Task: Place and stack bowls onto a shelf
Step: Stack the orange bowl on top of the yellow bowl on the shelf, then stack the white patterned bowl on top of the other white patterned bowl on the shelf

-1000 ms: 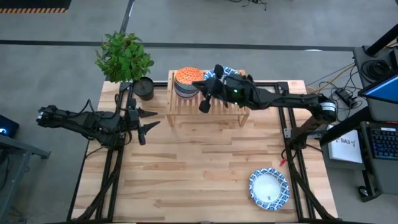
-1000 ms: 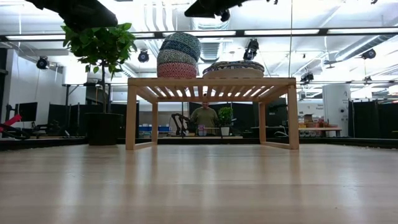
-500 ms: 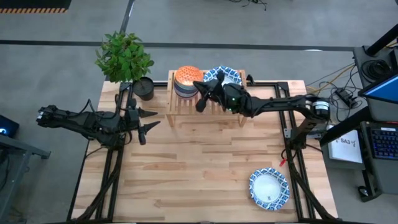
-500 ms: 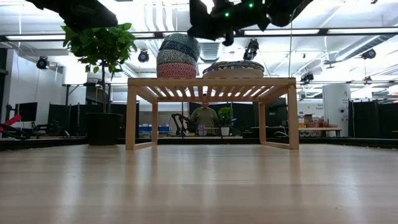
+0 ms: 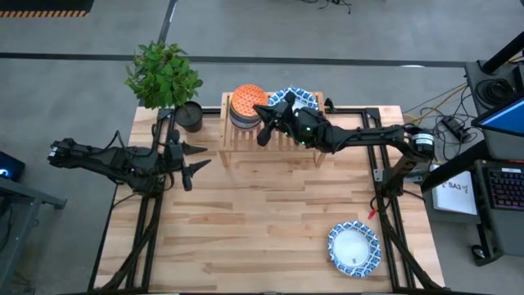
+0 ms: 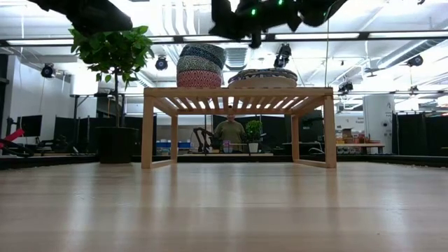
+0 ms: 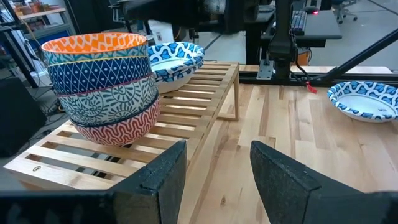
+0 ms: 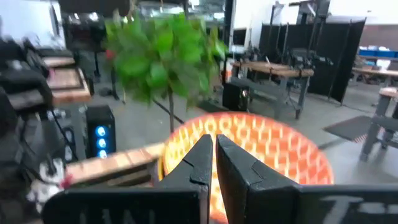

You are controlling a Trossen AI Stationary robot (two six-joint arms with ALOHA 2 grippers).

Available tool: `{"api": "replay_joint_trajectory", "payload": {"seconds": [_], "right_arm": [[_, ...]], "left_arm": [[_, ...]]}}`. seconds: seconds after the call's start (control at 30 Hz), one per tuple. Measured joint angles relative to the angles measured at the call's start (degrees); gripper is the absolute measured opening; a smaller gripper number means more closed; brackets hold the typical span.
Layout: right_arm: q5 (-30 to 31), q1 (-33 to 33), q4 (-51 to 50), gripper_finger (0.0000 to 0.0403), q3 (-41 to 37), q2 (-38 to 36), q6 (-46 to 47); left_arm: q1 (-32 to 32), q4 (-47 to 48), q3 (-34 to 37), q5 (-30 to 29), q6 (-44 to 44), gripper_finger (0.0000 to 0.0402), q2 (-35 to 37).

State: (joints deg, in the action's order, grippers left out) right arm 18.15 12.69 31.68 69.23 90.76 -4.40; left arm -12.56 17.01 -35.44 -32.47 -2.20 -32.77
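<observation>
A low light-wood shelf (image 5: 274, 139) stands at the table's far middle. On its slats sit a stack of small patterned bowls (image 5: 247, 106), the orange one on top (image 8: 267, 149), and beside it the wide blue-rimmed bowls (image 5: 296, 98). Another wide blue-rimmed bowl (image 5: 354, 248) lies on the table's near right. My right gripper (image 5: 263, 133) hangs shut in the air over the shelf, just on the near side of the small stack and above the level of its top (image 6: 231, 15). My left gripper (image 5: 195, 161) waits open over the table's left side, pointing at the shelf (image 7: 217, 168).
A potted plant (image 5: 164, 74) in a dark pot (image 5: 190, 116) stands just left of the shelf. The tabletop (image 5: 262, 221) between the shelf and the near edge is bare wood. A person (image 6: 230, 131) shows far behind in the room.
My right arm has sunk toward the shelf top, and its gripper has tipped up toward level and rolled a little, staying shut. The wide bowls on the shelf, covered by the arm before, now show from above. The orange bowl has shifted a little; the other bowls have not moved.
</observation>
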Motion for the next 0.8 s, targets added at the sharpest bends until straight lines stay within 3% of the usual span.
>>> {"api": "replay_joint_trajectory", "payload": {"seconds": [0.17, 0.33, 0.8], "right_arm": [[-0.08, -2.56, -2.13, 0.0011, 0.79, -2.08, 0.35], [-0.11, -5.91, -11.38, 0.0011, 2.11, -4.45, 2.79], [-0.77, -14.25, -65.84, 0.0011, 19.83, -3.97, 33.00]], "left_arm": [[0.01, 0.65, 0.00, -0.02, 0.02, 0.0162, 0.00], [0.00, 0.86, 0.00, -0.02, 0.00, 0.0162, 0.00], [0.00, 0.88, 0.00, -0.13, 0.17, 0.0162, -0.20]]}}
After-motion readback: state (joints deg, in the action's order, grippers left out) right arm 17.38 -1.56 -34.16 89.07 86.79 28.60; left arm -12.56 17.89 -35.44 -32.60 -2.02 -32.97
